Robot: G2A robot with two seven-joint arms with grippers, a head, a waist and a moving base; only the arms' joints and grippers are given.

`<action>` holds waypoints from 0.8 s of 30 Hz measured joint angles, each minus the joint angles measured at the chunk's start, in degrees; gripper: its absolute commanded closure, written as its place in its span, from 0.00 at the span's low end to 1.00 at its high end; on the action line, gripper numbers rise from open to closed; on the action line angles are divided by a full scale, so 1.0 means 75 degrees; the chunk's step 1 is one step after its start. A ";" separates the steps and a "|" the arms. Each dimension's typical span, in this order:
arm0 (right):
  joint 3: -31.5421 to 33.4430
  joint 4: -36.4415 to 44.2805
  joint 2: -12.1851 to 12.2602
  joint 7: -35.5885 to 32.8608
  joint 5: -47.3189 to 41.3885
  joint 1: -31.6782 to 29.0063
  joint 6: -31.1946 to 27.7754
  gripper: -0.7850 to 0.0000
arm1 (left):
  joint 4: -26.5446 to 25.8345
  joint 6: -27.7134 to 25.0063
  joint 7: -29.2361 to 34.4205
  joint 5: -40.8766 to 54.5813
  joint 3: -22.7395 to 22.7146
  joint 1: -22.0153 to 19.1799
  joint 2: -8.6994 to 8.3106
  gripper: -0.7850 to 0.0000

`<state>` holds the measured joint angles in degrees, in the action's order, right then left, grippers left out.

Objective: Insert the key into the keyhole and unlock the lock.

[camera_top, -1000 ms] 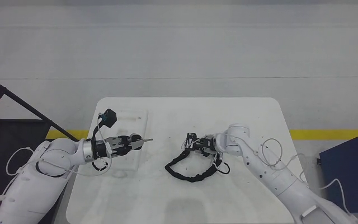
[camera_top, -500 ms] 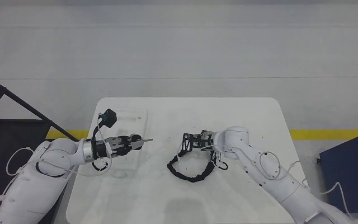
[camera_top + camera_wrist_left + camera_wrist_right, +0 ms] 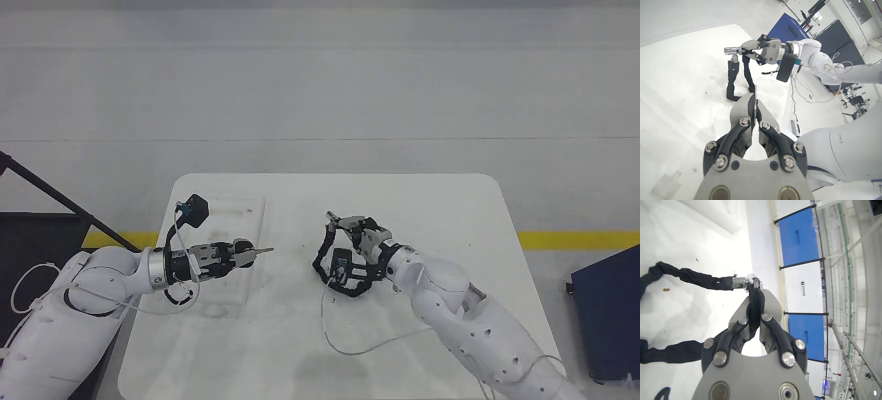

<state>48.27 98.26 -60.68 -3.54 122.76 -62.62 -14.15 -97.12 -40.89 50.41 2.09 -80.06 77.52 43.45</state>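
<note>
The white table with rounded corners lies bare along its near edge and on its right side, with open room there. On its left part sits a shallow translucent white tray. The left gripper hangs above the tray's inner edge, its 2 fingers pinched tight on the thin flat silver key, whose blade points across toward the other arm. Well apart from it, over the middle of the table, the right gripper is clamped on the chain just behind the silver cylinder lock. From the lock the black fabric-sleeved chain droops to the surface in a loop, between the 2 arms. Beyond the far edge lies grey floor, crossed by a yellow line; a slanted black pole stands off to the left.
</note>
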 measured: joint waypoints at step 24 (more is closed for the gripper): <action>0.0291 -0.1552 -0.0446 0.6049 -0.3321 -0.0672 0.2984 1.00 | 0.0000 0.0000 0.0000 0.0000 0.0000 0.0000 0.0000 1.00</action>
<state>50.45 86.63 -64.03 41.83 97.85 -67.66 8.23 -97.12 -40.89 50.41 2.09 -80.06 77.52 43.45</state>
